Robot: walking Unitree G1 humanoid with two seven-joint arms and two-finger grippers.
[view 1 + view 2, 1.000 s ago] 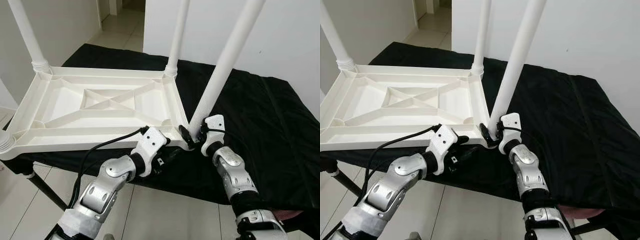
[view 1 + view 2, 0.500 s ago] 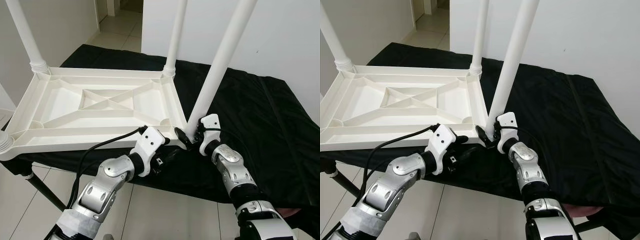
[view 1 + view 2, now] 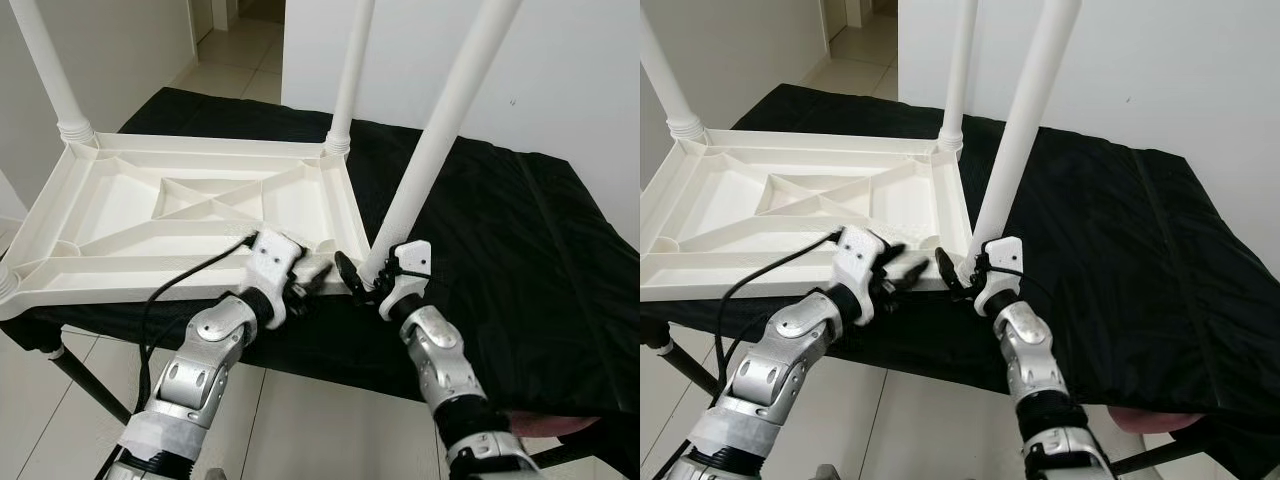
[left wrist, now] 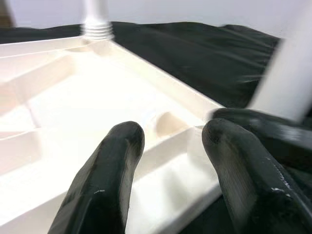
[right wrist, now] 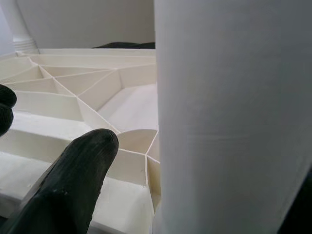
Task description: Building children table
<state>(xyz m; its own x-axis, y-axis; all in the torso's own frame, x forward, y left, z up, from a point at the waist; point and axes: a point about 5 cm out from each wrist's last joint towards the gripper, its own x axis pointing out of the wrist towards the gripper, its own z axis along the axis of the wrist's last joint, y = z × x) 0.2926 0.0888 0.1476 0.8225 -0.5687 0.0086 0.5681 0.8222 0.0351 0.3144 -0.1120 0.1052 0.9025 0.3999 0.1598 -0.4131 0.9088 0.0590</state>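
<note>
A white plastic tabletop [image 3: 150, 285] lies upside down on a black cloth. My right gripper [image 3: 362, 282] is open around the lower end of a loose white table leg [image 3: 440, 150]. The leg leans to the right, its foot right by the tabletop's near right corner. In the right wrist view the leg [image 5: 229, 122] stands beside one black finger [image 5: 73, 185]. My left gripper [image 3: 312, 278] is open at the near rim, just left of that corner. The left wrist view shows its fingers [image 4: 107, 185] spread above the corner ribs.
Two fitted legs [image 3: 350, 70] [image 3: 50, 65] stand upright at the tabletop's far corners. A threaded socket [image 3: 6, 285] sits at the near left corner. The black cloth [image 3: 520, 230] stretches free to the right. Tiled floor lies below the front edge.
My left gripper has shifted left and slightly farther in over the near rim. My right gripper has moved the leg's foot slightly left, closer to the corner.
</note>
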